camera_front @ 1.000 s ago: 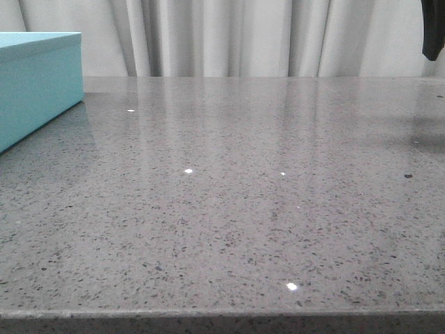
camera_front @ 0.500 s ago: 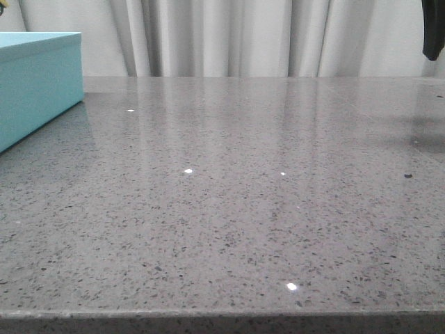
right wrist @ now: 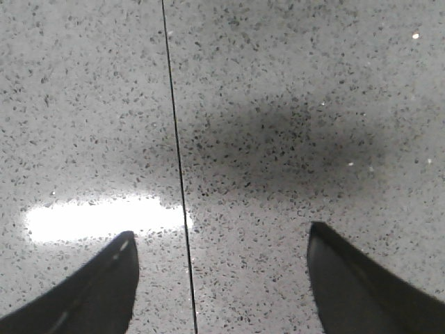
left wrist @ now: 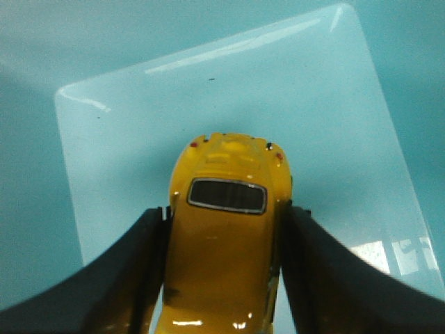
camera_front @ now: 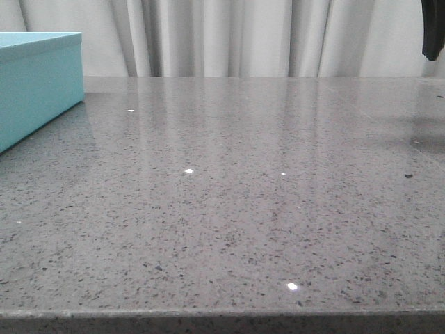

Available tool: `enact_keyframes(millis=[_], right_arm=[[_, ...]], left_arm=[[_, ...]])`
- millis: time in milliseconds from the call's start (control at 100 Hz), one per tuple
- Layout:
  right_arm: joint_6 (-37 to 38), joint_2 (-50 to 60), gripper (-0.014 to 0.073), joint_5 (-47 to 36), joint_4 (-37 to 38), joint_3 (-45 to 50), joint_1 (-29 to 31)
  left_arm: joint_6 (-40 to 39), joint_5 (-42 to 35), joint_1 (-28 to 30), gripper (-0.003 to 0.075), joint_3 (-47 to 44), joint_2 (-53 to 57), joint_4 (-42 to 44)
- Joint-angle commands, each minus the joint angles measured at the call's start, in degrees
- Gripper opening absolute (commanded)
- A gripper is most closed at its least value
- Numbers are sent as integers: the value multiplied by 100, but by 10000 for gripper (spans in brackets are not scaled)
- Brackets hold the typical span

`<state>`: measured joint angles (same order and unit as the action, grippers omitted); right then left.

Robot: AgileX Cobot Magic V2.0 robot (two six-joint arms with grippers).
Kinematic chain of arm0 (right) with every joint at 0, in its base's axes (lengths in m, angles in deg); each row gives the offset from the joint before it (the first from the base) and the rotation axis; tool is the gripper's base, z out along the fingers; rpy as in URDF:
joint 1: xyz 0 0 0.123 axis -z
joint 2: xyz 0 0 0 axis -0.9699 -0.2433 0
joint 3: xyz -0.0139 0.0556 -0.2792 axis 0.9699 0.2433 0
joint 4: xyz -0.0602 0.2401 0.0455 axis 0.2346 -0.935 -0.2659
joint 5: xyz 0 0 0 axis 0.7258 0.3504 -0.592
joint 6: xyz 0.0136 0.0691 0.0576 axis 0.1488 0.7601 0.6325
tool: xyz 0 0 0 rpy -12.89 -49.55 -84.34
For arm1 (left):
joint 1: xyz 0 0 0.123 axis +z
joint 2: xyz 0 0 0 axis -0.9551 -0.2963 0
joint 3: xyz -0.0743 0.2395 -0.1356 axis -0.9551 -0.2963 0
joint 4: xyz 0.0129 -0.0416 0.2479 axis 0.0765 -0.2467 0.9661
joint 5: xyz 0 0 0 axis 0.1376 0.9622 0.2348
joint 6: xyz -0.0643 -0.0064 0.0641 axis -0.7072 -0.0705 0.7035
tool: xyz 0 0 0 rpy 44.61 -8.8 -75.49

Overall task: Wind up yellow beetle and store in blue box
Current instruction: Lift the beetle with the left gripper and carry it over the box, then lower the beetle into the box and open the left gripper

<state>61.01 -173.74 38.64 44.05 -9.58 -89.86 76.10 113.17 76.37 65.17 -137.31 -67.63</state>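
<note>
In the left wrist view the yellow beetle (left wrist: 226, 236) sits clamped between my two dark fingers, roof and dark window facing the camera. My left gripper (left wrist: 224, 216) is shut on its sides. Behind the car lies the pale floor of the blue box (left wrist: 139, 125), with turquoise walls around it. The front view shows only one corner of the blue box (camera_front: 35, 83) at the far left, and neither the car nor the left gripper. My right gripper (right wrist: 221, 240) hangs open over bare speckled tabletop, nothing between its fingers.
The grey speckled table (camera_front: 243, 195) fills the front view, with white curtains behind. A dark piece of the right arm (camera_front: 432, 31) shows at the top right corner. A thin dark seam (right wrist: 177, 167) crosses the tabletop under the right gripper.
A small yellow speck at the top left corner of the front view half a second ago is gone now. The box and right arm have not moved.
</note>
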Motion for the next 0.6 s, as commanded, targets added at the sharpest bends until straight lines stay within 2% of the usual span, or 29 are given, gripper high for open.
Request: enact_keyframes(millis=[0, 590], right_arm=[[-50, 246, 508, -100, 84, -142, 2], [-50, 246, 508, -143, 84, -142, 2]], left_arm=[[-90, -347, -6, 191, 121, 149, -71], [-114, -423, -6, 191, 117, -418, -71]])
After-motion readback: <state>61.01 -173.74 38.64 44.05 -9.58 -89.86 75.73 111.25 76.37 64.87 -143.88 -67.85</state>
